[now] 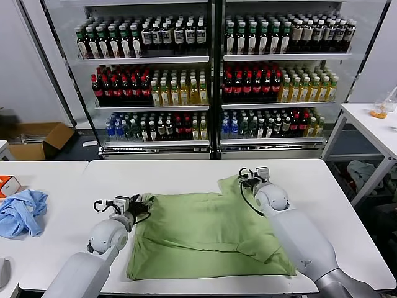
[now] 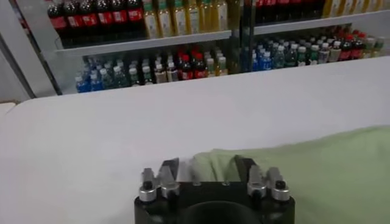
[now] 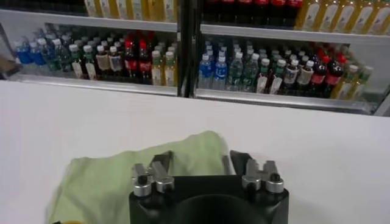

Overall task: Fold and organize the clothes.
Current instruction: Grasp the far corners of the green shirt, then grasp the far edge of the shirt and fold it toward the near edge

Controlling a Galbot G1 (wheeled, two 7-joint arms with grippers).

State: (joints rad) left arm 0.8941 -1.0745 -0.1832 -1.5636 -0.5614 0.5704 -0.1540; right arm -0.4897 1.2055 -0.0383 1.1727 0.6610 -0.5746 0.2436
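Note:
The clothes are one pale green shirt [image 1: 198,233] lying flat on the white table [image 1: 180,171], with a sleeve sticking out at its far right corner. My left gripper [image 1: 144,200] rests low at the shirt's far left corner. In the left wrist view the shirt's edge [image 2: 329,164] bunches up between that gripper's [image 2: 206,165] fingers, which stand apart. My right gripper [image 1: 243,177] is at the far right sleeve. The right wrist view shows green cloth [image 3: 103,176] rising between this gripper's [image 3: 198,159] spread fingers.
A crumpled light blue cloth [image 1: 22,211] and a small orange box [image 1: 7,184] lie on the adjoining table at the left. Glass-fronted shelves of bottles [image 1: 211,74] stand behind the table. Another white table [image 1: 378,127] is at the far right.

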